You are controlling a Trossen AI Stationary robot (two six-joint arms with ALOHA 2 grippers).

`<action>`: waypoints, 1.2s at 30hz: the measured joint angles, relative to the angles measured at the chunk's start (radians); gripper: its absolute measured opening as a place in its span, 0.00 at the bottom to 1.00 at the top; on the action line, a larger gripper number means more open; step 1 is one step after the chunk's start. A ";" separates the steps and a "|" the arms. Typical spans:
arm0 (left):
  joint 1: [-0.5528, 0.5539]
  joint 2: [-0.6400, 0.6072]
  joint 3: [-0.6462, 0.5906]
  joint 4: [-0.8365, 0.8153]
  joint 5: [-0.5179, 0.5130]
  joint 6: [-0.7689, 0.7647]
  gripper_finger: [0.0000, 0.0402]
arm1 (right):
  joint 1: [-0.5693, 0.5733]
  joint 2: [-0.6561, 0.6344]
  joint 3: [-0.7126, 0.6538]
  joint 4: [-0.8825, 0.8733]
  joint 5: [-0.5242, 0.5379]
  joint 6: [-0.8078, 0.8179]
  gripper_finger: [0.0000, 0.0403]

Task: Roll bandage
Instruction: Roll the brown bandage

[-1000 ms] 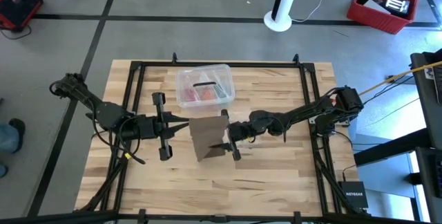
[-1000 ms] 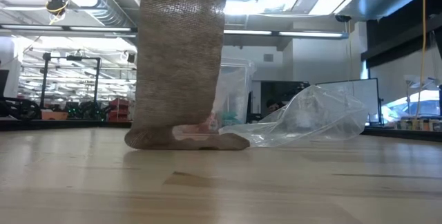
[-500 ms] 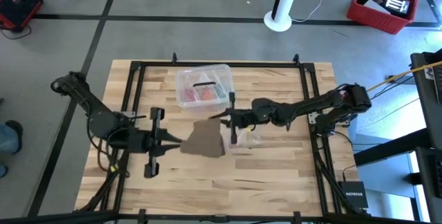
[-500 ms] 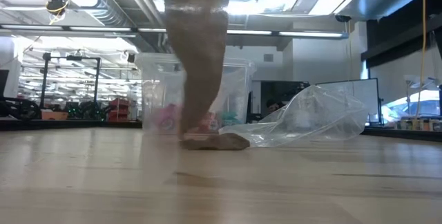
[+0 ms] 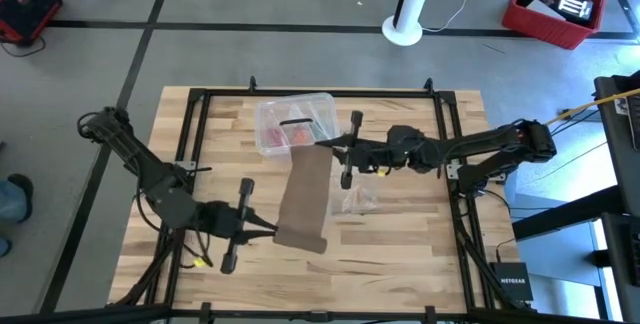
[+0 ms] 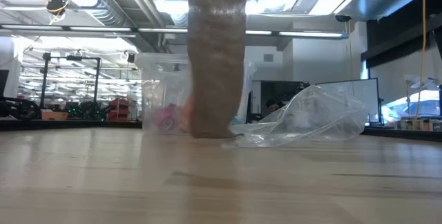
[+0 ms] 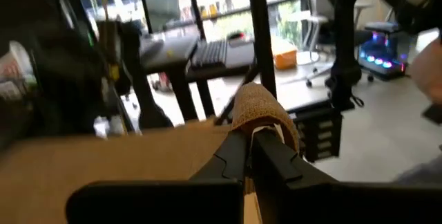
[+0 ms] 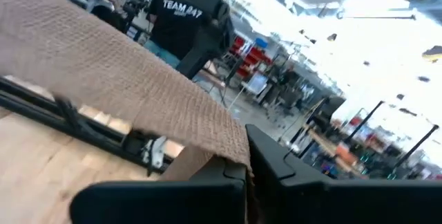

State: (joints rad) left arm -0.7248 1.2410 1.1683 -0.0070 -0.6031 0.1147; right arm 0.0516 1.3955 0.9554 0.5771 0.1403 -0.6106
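Both jaws are clamped on the bandage (image 5: 305, 199), which hides the plastic box (image 6: 162, 92) low down, beside a bag (image 6: 311, 120).

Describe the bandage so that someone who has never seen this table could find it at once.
Look at the middle of the wooden table, between the two dark arms. The bandage is the long brown-tan fabric strip stretched from the left gripper to the right gripper, both shut on its ends. Unlike the clear plastic box and crinkled bag nearby, it is opaque and woven.
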 joint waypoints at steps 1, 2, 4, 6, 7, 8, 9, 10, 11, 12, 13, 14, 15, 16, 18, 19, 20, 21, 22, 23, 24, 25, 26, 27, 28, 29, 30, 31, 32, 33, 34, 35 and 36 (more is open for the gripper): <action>0.001 0.006 0.000 -0.016 -0.003 -0.023 0.00 | 0.000 -0.009 0.003 -0.002 0.000 -0.010 0.01; 0.002 0.012 0.000 -0.035 -0.015 -0.048 0.00 | 0.001 -0.018 0.010 -0.006 0.000 -0.015 0.02; 0.005 0.023 0.000 -0.080 -0.052 -0.099 0.00 | 0.001 -0.037 0.024 -0.006 -0.003 -0.016 0.02; 0.007 0.029 0.000 -0.146 -0.096 -0.160 0.00 | 0.001 -0.054 0.037 -0.003 -0.031 -0.016 0.02; 0.010 0.033 0.000 -0.176 -0.123 -0.197 0.00 | 0.008 -0.060 0.044 -0.003 -0.045 -0.016 0.02; 0.015 0.033 0.000 -0.206 -0.151 -0.231 0.00 | 0.014 -0.067 0.049 -0.006 -0.053 -0.017 0.02; 0.021 0.033 0.000 -0.241 -0.172 -0.273 0.00 | 0.021 -0.069 0.057 -0.012 -0.054 -0.020 0.02; 0.027 0.033 0.000 -0.275 -0.189 -0.311 0.00 | 0.030 -0.069 0.067 -0.018 -0.055 -0.023 0.02; 0.034 0.033 0.000 -0.309 -0.208 -0.345 0.00 | 0.041 -0.069 0.079 -0.028 -0.056 -0.026 0.02; 0.042 0.033 0.000 -0.346 -0.229 -0.383 0.00 | 0.054 -0.069 0.090 -0.044 -0.059 -0.026 0.02; 0.052 0.033 0.000 -0.380 -0.250 -0.419 0.00 | 0.068 -0.069 0.103 -0.064 -0.062 -0.030 0.02; 0.063 0.033 0.000 -0.418 -0.269 -0.458 0.00 | 0.083 -0.069 0.116 -0.087 -0.064 -0.044 0.02; 0.074 0.033 0.000 -0.456 -0.285 -0.492 0.00 | 0.098 -0.069 0.127 -0.112 -0.064 -0.062 0.02; 0.085 0.033 0.000 -0.498 -0.294 -0.532 0.00 | 0.115 -0.069 0.138 -0.136 -0.063 -0.081 0.02; 0.109 0.033 0.000 -0.577 -0.321 -0.601 0.00 | 0.149 -0.069 0.153 -0.166 -0.052 -0.114 0.02; 0.121 0.033 0.000 -0.607 -0.341 -0.630 0.00 | 0.165 -0.068 0.159 -0.176 -0.047 -0.129 0.02; 0.132 0.032 0.000 -0.638 -0.362 -0.654 0.00 | 0.181 -0.068 0.164 -0.180 -0.042 -0.145 0.02; 0.142 0.031 0.000 -0.666 -0.382 -0.667 0.00 | 0.197 -0.068 0.167 -0.189 -0.033 -0.164 0.02; 0.150 0.028 0.000 -0.689 -0.398 -0.681 0.00 | 0.212 -0.068 0.168 -0.198 -0.020 -0.182 0.02; 0.156 0.024 0.000 -0.708 -0.413 -0.686 0.00 | 0.226 -0.068 0.171 -0.213 0.001 -0.199 0.02; 0.163 0.018 0.000 -0.718 -0.428 -0.685 0.00 | 0.240 -0.068 0.173 -0.236 0.024 -0.219 0.02; 0.168 0.011 0.000 -0.723 -0.444 -0.679 0.00 | 0.253 -0.068 0.177 -0.266 0.048 -0.239 0.02; 0.170 0.002 0.000 -0.724 -0.460 -0.663 0.00 | 0.266 -0.069 0.180 -0.291 0.071 -0.254 0.02; 0.170 -0.009 0.000 -0.719 -0.479 -0.646 0.00 | 0.279 -0.071 0.184 -0.320 0.091 -0.268 0.02; 0.170 -0.022 0.000 -0.716 -0.504 -0.628 0.00 | 0.291 -0.072 0.185 -0.348 0.111 -0.285 0.02; 0.170 -0.037 0.000 -0.711 -0.531 -0.614 0.00 | 0.304 -0.073 0.189 -0.376 0.133 -0.294 0.02; 0.170 -0.053 0.000 -0.710 -0.560 -0.604 0.00 | 0.317 -0.073 0.192 -0.403 0.158 -0.304 0.02; 0.170 -0.071 0.000 -0.710 -0.583 -0.596 0.00 | 0.329 -0.073 0.193 -0.429 0.181 -0.309 0.02; 0.170 -0.090 0.000 -0.709 -0.603 -0.585 0.00 | 0.340 -0.073 0.193 -0.450 0.200 -0.310 0.02; 0.170 -0.107 0.000 -0.710 -0.623 -0.578 0.00 | 0.350 -0.072 0.194 -0.470 0.208 -0.308 0.02; 0.170 -0.123 0.000 -0.709 -0.644 -0.573 0.00 | 0.356 -0.070 0.194 -0.490 0.209 -0.301 0.02; 0.170 -0.137 0.000 -0.707 -0.666 -0.563 0.00 | 0.358 -0.066 0.194 -0.504 0.209 -0.284 0.02; 0.170 -0.149 0.000 -0.703 -0.690 -0.550 0.00 | 0.362 -0.058 0.195 -0.518 0.209 -0.263 0.02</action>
State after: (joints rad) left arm -0.5545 1.0924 1.1683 -0.7103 -1.2928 -0.4355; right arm 0.4137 1.3373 1.1500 0.0595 0.3489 -0.8735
